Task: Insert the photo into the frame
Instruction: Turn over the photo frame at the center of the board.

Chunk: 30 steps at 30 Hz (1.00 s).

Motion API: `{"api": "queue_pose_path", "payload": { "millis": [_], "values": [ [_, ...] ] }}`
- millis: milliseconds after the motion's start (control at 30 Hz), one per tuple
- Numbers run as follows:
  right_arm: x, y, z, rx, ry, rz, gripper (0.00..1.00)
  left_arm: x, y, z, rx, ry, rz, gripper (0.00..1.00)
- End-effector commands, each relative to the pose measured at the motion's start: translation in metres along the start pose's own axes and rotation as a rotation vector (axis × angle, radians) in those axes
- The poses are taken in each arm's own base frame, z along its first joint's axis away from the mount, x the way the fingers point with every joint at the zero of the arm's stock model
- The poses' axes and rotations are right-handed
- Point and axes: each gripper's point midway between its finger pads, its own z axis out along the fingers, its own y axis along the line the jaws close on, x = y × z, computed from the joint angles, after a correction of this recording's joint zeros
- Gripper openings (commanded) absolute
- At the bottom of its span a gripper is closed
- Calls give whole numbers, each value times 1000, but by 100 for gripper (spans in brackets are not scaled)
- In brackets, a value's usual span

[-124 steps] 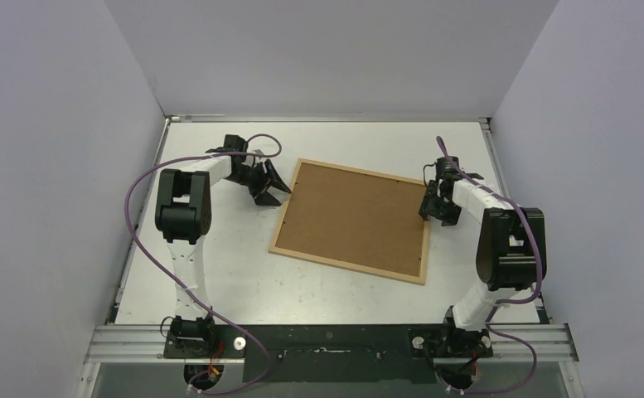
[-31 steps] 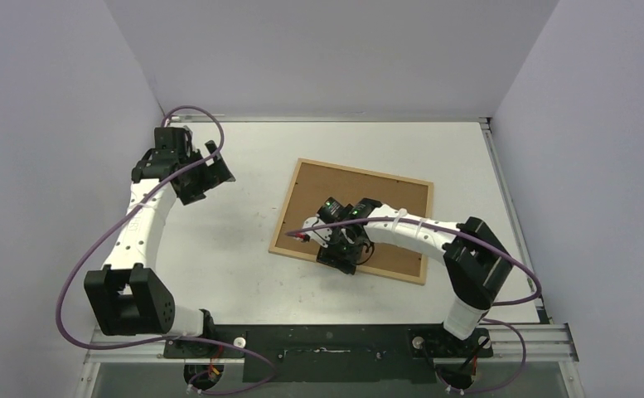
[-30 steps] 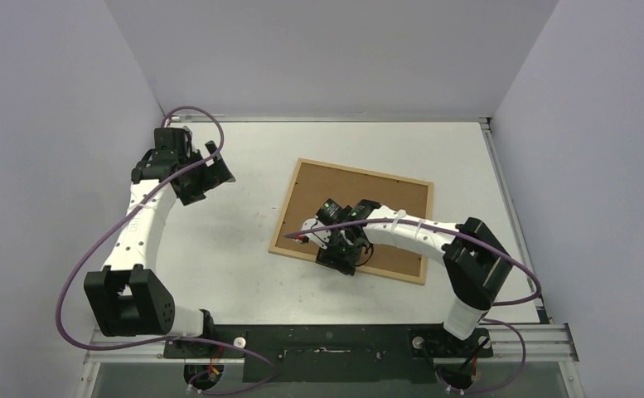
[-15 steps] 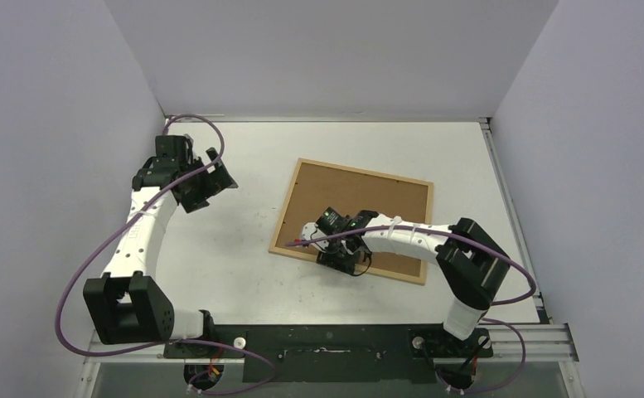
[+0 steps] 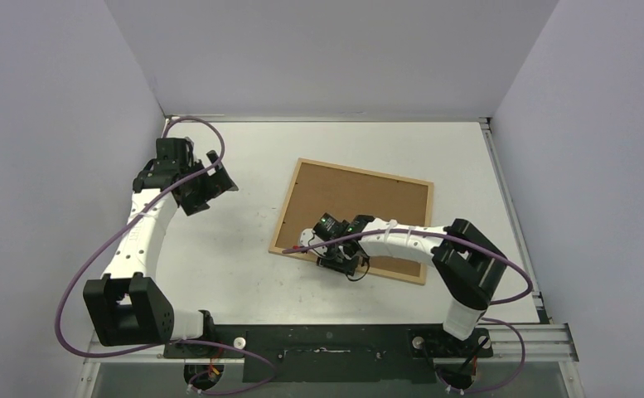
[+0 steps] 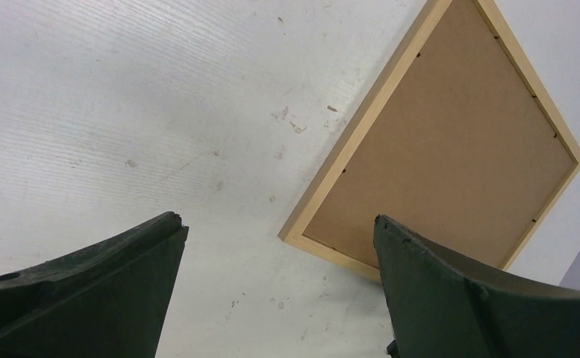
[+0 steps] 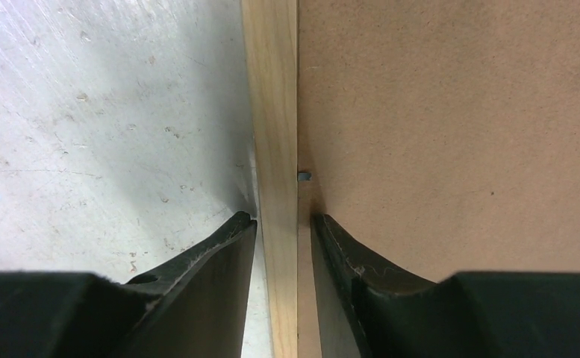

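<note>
While the left fingers (image 6: 85, 298) hang wide and well apart, the right fingers (image 7: 197, 298) straddle one strip of the frame (image 7: 275, 112), which runs straight ahead between them (one finger over the surface (image 7: 85, 112), one over the backing panel (image 7: 451, 112)), narrow but not quite pinching; no photo shows

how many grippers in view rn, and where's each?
2. Left gripper hangs open above the table, left of the frame. Right gripper straddles the frame's near wood strip, one finger each side, not yet clamped.
</note>
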Motion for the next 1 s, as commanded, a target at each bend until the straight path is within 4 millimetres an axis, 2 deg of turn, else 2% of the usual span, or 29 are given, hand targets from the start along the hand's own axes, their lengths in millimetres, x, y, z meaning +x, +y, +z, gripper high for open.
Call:
{"api": "queue_pose_path", "payload": {
  "millis": [0,67,200,367,533,700,800,967],
  "values": [
    [1,11,12,-18,27,-17,34,-6,-7,-7,37,-35,11,97],
    [0,7,17,19,38,-8,30,-6,-7,-9,37,-38,13,97],
    [-12,-7,17,111,31,28,14,-9,0,-12,-6,-50,8,97],
    [-46,-21,-5,157,-71,96,0,-5,0,-14,2,-27,1,97],
    [-95,-39,-48,158,-231,216,0,11,-4,-14,48,13,-44,97],
    [-132,-58,-72,148,-337,424,0,23,-17,-14,136,62,-98,97],
    [-143,-71,-81,124,-367,517,0,26,-26,-16,192,69,-147,97],
    [-147,-84,-91,85,-362,570,0,28,-59,-14,381,99,-241,97]
  ]
}}
